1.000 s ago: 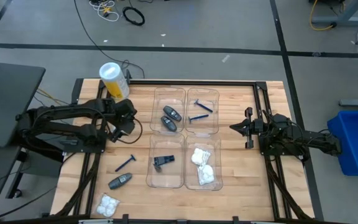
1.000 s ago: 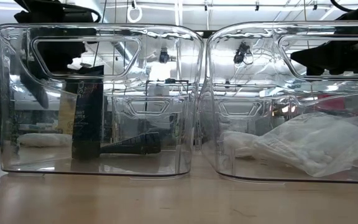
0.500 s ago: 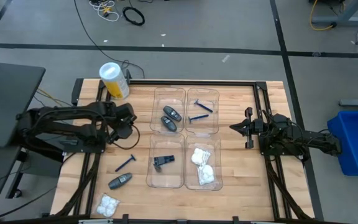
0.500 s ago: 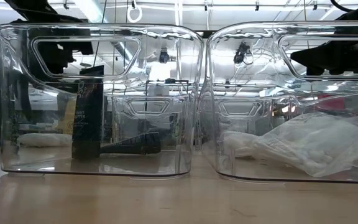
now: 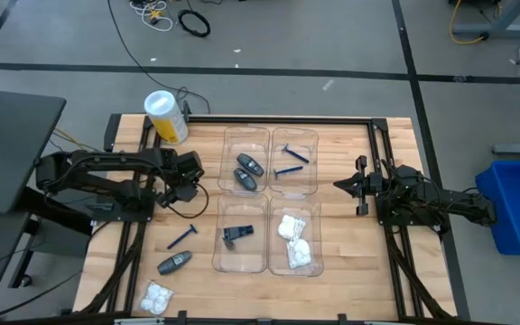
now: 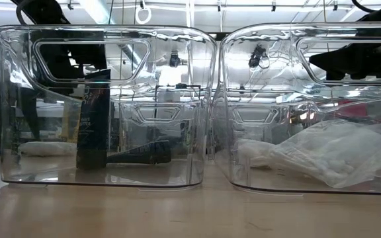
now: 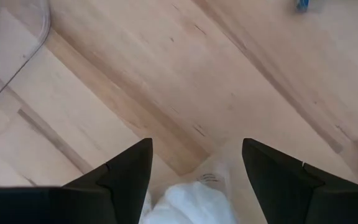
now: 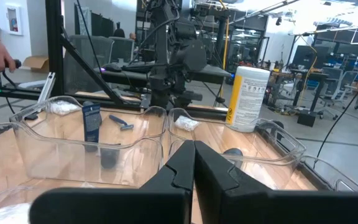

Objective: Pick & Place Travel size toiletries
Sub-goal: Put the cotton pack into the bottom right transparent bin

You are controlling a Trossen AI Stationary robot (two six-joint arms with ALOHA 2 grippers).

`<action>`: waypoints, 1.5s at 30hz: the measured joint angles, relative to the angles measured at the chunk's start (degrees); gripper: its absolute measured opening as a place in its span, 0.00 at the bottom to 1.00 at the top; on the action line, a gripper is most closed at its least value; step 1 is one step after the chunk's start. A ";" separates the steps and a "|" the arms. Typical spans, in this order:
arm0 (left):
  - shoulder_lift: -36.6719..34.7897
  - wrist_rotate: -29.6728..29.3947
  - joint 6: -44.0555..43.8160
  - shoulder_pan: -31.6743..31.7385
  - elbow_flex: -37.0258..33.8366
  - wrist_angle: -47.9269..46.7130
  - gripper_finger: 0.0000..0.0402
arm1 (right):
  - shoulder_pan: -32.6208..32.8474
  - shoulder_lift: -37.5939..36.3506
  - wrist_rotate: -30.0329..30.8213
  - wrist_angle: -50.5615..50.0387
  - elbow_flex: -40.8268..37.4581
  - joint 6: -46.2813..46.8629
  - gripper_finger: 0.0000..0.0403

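Even overhead light, bright, no hard shadows on worktop [image 5: 350, 253] in high view. Low view backlit: ceiling lamps glared through clear bins [image 6: 104, 106], strong reflections on walls, arms only dark silhouettes. Foreground wood soft, out of focus. Left wrist view warm, evenly lit; dark fingers [image 7: 126, 180] underexposed, white packet [image 7: 188, 205] between them washed out, slightly blurred. Right wrist view: bright windows and lamps blown out at far end, near fingers [image 8: 185, 168] black and soft, straight lines bowed toward edges.
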 joint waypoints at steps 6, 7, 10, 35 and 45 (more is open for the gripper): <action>0.00 -1.25 3.95 -0.02 0.00 -0.10 0.64 | 0.00 0.00 0.00 0.00 0.01 -0.01 0.03; 0.00 -1.28 4.26 0.00 0.00 -0.10 0.64 | 0.01 0.00 -0.01 0.00 0.01 0.00 0.03; 0.00 -1.44 5.42 -0.02 0.00 -0.10 0.64 | 0.00 0.00 0.00 0.00 0.01 -0.01 0.03; -0.04 -4.55 8.39 0.74 -7.50 5.43 0.54 | 0.00 -0.02 -0.01 0.00 0.02 -0.01 0.03; -0.39 -4.60 8.61 0.76 -7.50 5.98 0.47 | 0.02 0.00 -0.01 0.00 0.00 0.00 0.03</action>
